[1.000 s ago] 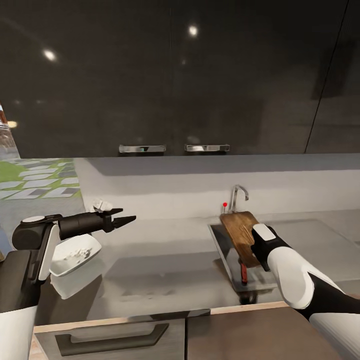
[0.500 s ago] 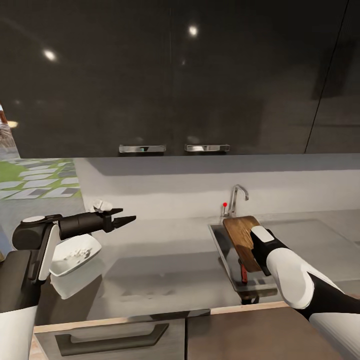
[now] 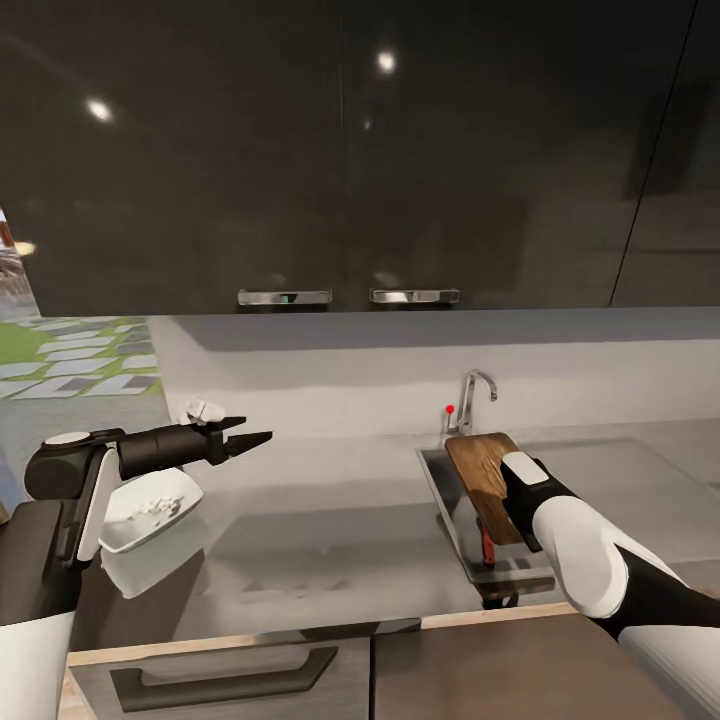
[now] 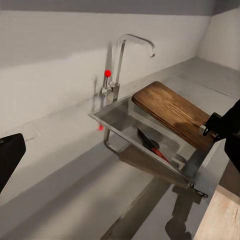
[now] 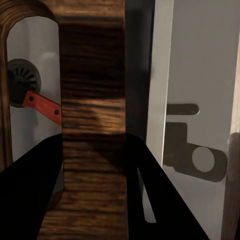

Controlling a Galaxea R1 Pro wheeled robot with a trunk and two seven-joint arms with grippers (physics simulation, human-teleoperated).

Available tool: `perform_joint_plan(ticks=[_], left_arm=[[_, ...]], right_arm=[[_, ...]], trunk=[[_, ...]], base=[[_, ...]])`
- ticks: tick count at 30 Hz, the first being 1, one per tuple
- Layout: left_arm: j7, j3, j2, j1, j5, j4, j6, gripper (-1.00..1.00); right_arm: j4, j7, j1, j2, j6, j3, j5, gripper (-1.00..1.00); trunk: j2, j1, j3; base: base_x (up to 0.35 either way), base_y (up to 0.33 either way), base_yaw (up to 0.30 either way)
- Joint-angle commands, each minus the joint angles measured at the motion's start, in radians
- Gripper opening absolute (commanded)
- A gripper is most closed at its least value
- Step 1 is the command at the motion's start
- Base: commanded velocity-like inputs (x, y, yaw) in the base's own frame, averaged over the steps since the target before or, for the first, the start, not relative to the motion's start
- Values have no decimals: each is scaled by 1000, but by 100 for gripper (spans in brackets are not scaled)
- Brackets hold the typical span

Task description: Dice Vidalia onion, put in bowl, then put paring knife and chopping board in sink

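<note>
My right gripper (image 3: 512, 503) is shut on the brown wooden chopping board (image 3: 482, 468), holding it tilted over the steel sink (image 3: 438, 492). In the right wrist view the board (image 5: 92, 100) lies between the dark fingers (image 5: 30, 195), and the paring knife's reddish handle (image 5: 42, 107) shows through its handle slot. The paring knife (image 3: 488, 546) lies on the sink floor under the board, also seen as the knife (image 4: 152, 145) in the left wrist view. My left gripper (image 3: 252, 432) hovers open and empty above the grey countertop (image 3: 330, 540), next to the white bowl (image 3: 150, 512) with diced onion bits.
The chrome tap (image 3: 478, 386) with its red dot stands behind the sink. Dark upper cabinets (image 3: 350, 150) hang low over the counter. The white piece behind my left gripper is part of the wrist. Drawer fronts (image 3: 220, 675) run below the counter edge.
The right gripper has shifted the board slightly right and down over the sink. The left arm and bowl are unchanged.
</note>
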Motion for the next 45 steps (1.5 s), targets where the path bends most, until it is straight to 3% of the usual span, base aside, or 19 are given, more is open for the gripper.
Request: perform_joint_plan(ticks=[1, 30, 45], left_arm=[[-3, 1, 0, 0, 1, 0, 8, 100], [-3, 0, 0, 0, 1, 0, 10, 100], [-3, 2, 1, 0, 1, 0, 10, 100]], right_arm=[[-2, -6, 0, 0, 9, 5, -5, -100], [65, -6, 0, 13, 2, 5, -2, -100], [165, -5, 0, 9, -6, 5, 0, -100]], trunk=[[-1, 0, 0], [-1, 0, 0], [-1, 0, 0]], base=[[0, 0, 0], [85, 0, 0], [0, 0, 0]])
